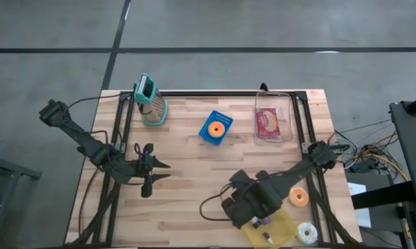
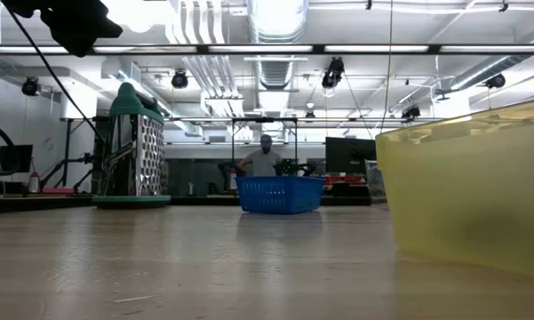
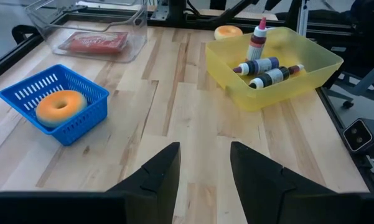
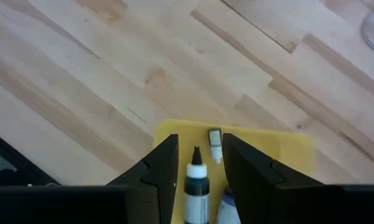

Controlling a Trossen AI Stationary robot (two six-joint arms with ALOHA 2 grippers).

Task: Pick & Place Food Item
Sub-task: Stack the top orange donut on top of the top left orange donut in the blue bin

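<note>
An orange donut [image 1: 216, 128] lies in a blue basket [image 1: 206, 133] at the table's middle; it also shows in the left wrist view [image 3: 61, 106]. Another orange donut [image 1: 298, 197] and a pale donut [image 1: 306, 232] lie on the table at the near right. A red packaged food [image 1: 268, 122] lies in a clear tray [image 1: 276, 104]. My right gripper [image 4: 201, 140] is partly open, pointing down over a yellow bin [image 1: 277, 232] of bottles; its fingers stand on either side of a dark-capped bottle [image 4: 197, 179]. My left gripper [image 3: 204, 149] is open and empty at the table's left [image 1: 164, 171].
A teal-handled grater [image 1: 151, 101] stands at the far left. The yellow bin [image 2: 466, 191] fills the low view's right side, close up. A person [image 2: 265, 158] shows far off in the room. Bare wood lies between my left gripper and the basket.
</note>
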